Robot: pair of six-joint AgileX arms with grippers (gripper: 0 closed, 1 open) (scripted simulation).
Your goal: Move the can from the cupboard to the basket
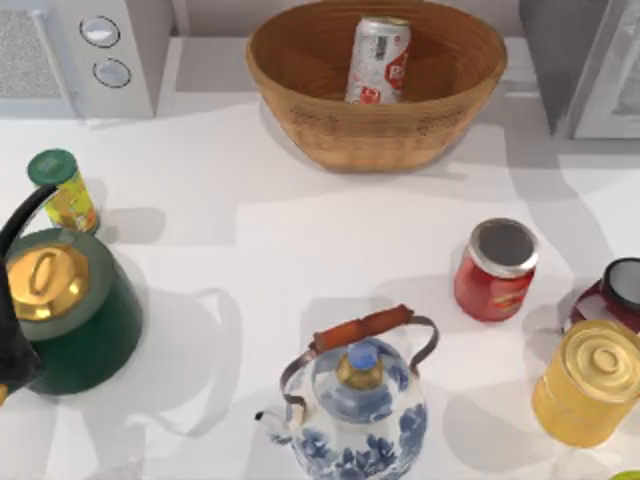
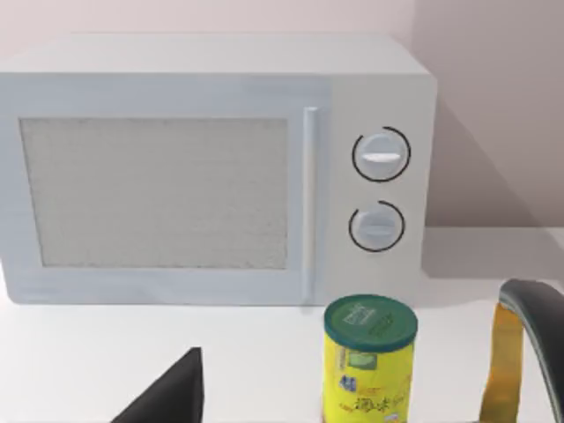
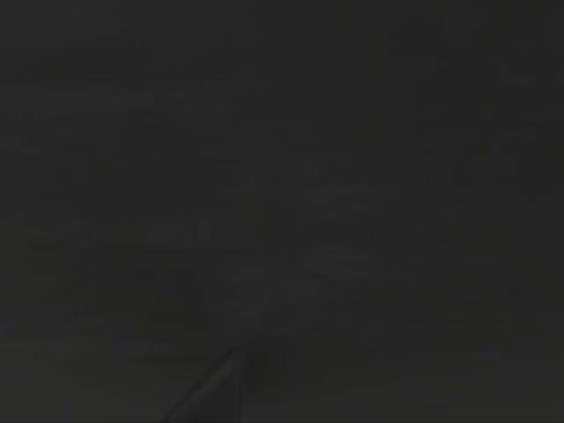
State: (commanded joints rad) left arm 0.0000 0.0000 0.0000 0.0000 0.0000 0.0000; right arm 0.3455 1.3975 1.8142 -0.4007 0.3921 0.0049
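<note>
The can (image 1: 378, 60), slim and silver with red marks, leans tilted inside the tan wicker basket (image 1: 300, 95) at the back middle of the table. No gripper touches it. The cupboard (image 1: 565, 60), grey-sided with a pale door, stands at the back right corner. My left arm (image 1: 8, 365) sits at the table's left edge beside the green kettle; part of my left gripper (image 2: 172, 395) shows in the left wrist view, facing the white appliance. The right wrist view is dark.
A white appliance with two knobs (image 1: 100, 50) stands back left, a yellow-green canister (image 1: 62, 188) in front of it. Nearer are a green kettle with gold lid (image 1: 70, 310), a blue-and-white kettle (image 1: 355, 405), a red jar (image 1: 496, 270) and a yellow tin (image 1: 590, 385).
</note>
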